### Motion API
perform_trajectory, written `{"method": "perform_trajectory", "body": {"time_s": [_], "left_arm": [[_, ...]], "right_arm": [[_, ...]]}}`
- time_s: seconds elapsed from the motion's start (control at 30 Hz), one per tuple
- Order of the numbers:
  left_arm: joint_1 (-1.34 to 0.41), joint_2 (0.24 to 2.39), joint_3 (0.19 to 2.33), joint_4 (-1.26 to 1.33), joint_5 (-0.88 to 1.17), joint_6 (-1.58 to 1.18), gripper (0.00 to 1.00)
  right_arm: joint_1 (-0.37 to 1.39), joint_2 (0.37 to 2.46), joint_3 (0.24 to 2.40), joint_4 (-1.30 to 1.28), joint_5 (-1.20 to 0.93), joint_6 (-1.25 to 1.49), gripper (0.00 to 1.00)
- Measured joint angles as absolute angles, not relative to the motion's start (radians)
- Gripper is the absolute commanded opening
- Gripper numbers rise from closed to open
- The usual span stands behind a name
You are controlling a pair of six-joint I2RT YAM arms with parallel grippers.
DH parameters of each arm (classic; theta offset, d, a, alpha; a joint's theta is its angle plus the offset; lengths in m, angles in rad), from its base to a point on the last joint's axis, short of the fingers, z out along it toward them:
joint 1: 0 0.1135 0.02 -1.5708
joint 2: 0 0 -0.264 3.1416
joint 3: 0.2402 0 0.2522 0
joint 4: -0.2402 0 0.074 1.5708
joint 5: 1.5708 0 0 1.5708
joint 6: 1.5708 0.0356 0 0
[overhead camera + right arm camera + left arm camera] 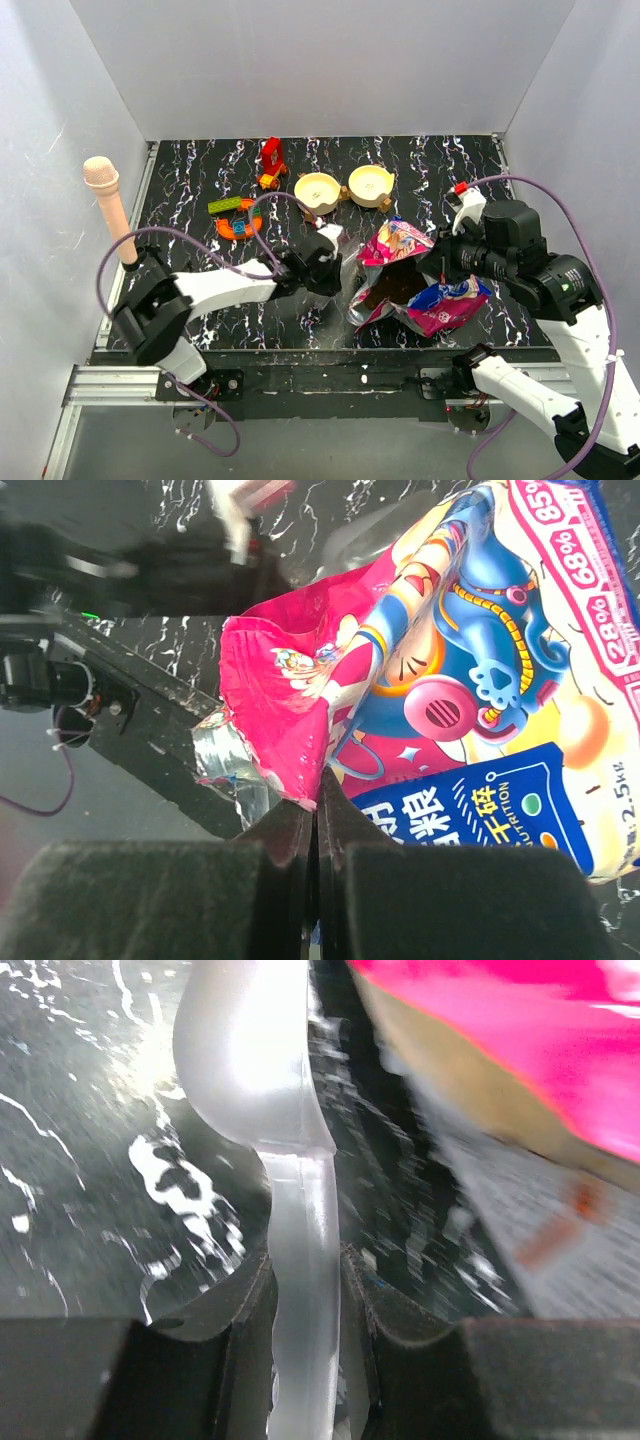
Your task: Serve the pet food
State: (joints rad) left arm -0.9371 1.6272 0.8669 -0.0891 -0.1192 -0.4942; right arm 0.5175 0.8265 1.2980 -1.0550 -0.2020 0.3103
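Black marbled table [200,180] is carrying everything. The glossy magenta-and-blue bag [470,680] is standing upright right in front of the right gripper [318,820], with its mouth gaping toward the left arm. The right gripper is pinching the magenta lip of the bag, fingers pressed fully together on the foil. It's likely doing this to pull the opening up and wide so the other arm can get in. The right arm is folding in from the right edge, wrist turned toward the centre and fingers pointing at the bag mouth.

The left arm is stretching low across the table, wrist angled down. The left gripper [305,1290] is moving fast just short of the bag mouth, with the bag just off to its right. It's clamping the handle of a clear plastic scoop [250,1050], fingers closed down to the handle's width and the bowl end sticking out ahead, looking empty.

Two cream bowls [318,190] are sitting side by side beyond the left gripper, probably where the serving is going. Toy blocks [240,215] are lying further off to its left.

The pet food [395,285] is showing as a dark brown patch inside the bag mouth, between both grippers; single pellets too small to tell
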Motion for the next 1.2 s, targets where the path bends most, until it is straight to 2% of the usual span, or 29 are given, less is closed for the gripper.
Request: {"method": "perform_trajectory", "body": {"time_s": [0.13, 0.27, 0.37, 0.53, 0.67, 0.87, 1.2], "left_arm": [[-0.887, 1.417, 0.983, -0.365, 0.082, -0.577, 0.0], [-0.826, 1.277, 1.258, -0.618, 0.221, -0.667, 0.0], [-0.785, 1.26, 1.437, -0.781, 0.316, -0.706, 0.0], [-0.722, 1.35, 1.684, -1.079, 0.495, -0.744, 0.0], [-0.713, 1.407, 1.703, -1.173, 0.63, -0.823, 0.0], [-0.712, 1.399, 1.617, -1.145, 0.786, -0.961, 0.0], [-0.719, 1.332, 1.655, -1.191, 0.804, -1.081, 0.0]], "right_arm": [[0.517, 0.842, 1.32, -1.056, -0.17, 0.258, 0.01], [0.519, 0.87, 1.335, -1.042, -0.128, 0.208, 0.01], [0.519, 0.903, 1.351, -1.015, -0.075, 0.168, 0.01], [0.518, 1.007, 1.416, -0.975, 0.007, 0.11, 0.01], [0.518, 1.073, 1.447, -0.938, 0.027, 0.095, 0.01], [0.518, 1.076, 1.447, -0.925, 0.001, 0.091, 0.01], [0.518, 1.034, 1.417, -0.916, -0.032, 0.076, 0.01]]}}
